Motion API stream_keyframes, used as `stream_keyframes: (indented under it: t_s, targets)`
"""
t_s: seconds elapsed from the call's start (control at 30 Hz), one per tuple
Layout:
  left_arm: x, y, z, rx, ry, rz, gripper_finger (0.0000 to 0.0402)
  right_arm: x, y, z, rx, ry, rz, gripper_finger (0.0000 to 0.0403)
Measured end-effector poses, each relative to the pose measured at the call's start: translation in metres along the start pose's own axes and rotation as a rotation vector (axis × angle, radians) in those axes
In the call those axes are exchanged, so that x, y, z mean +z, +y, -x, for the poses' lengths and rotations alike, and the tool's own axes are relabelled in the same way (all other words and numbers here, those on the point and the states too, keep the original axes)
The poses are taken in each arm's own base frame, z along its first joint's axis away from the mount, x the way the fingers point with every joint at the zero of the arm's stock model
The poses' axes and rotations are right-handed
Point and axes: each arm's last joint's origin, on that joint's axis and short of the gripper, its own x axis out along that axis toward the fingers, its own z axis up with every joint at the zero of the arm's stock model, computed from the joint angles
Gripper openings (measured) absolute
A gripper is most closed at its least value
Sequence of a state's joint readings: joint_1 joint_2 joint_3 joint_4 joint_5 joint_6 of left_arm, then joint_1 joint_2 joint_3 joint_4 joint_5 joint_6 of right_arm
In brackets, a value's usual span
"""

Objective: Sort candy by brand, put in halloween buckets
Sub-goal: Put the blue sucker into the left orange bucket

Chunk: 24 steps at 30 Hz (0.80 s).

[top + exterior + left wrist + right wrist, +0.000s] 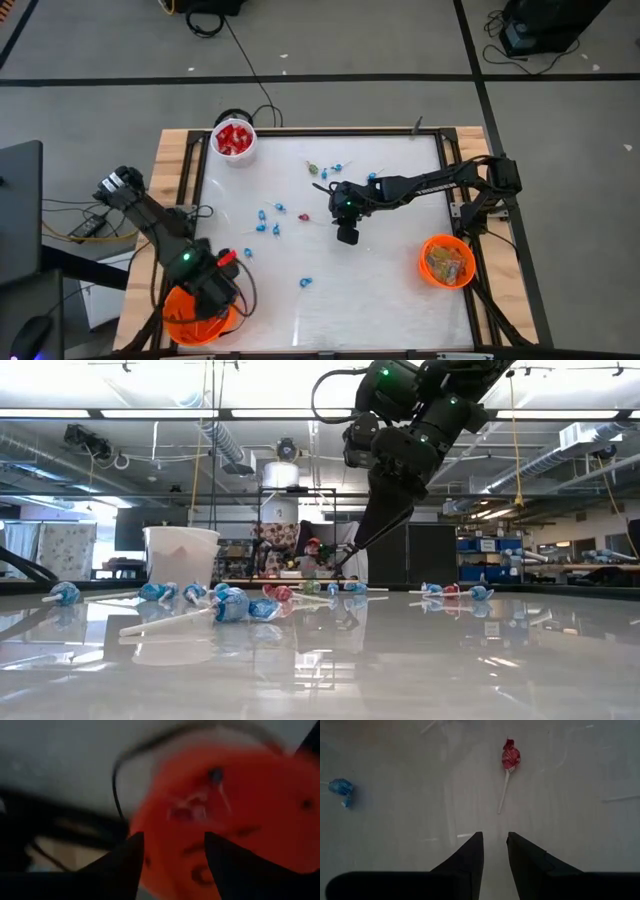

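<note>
Hovering over its orange bucket (195, 318), the left gripper (172, 857) stands parted, a lollipop seemingly dropped inside. Mid-worktop, the right gripper (494, 851), empty with a narrow gap, faces a red lollipop (510, 756); next it must descend and pinch it.

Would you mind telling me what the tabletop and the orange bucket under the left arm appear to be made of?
The tabletop looks like a smooth, glossy white board, perhaps laminate: in the low view it mirrors the lollipops and ceiling lights. Its border looks like bare light wood. The orange bucket seems to be moulded plastic, evenly bright orange with a slight sheen, and it has a thin black handle.
</note>
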State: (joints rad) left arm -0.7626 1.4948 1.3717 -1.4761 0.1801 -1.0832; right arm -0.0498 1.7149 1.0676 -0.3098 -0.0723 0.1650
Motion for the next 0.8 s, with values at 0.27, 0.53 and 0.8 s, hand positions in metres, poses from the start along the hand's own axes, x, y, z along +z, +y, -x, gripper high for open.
stream_keyframes:
  t_s: [0.27,0.53,0.8]
  targets:
    - [0.04,0.021,0.034,0.192,-0.466,0.004,0.0243,0.0,0.0,0.0,-0.001,0.0,-0.001,0.01]
    - [0.084,0.046,-0.008,0.215,-0.46,0.09,0.0225,0.0,0.0,0.0,0.001,0.001,0.001,0.01]
    - [0.089,0.076,-0.081,0.204,-0.321,0.432,0.0224,-0.001,0.001,0.0,0.001,0.006,0.001,0.01]
